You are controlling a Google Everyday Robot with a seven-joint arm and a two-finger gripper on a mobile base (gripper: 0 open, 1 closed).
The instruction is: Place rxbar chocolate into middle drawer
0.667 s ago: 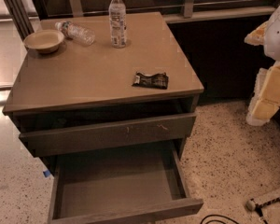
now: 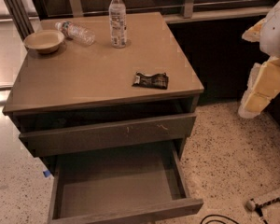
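The rxbar chocolate (image 2: 150,80), a flat black wrapper with pale print, lies on the cabinet top near its right front corner. The middle drawer (image 2: 119,183) is pulled far out below, its plain floor bare. Above it, a drawer with small pale scratches on its front (image 2: 109,133) stands slightly open. My gripper (image 2: 254,99) hangs at the right edge of the view on the white and yellow arm, beside the cabinet and to the right of the bar, touching nothing.
An upright clear water bottle (image 2: 117,18), a bottle lying on its side (image 2: 77,31) and a tan bowl (image 2: 44,41) stand at the back of the top. A dark counter runs behind. A cable and a pale object (image 2: 268,200) lie on the speckled floor at bottom right.
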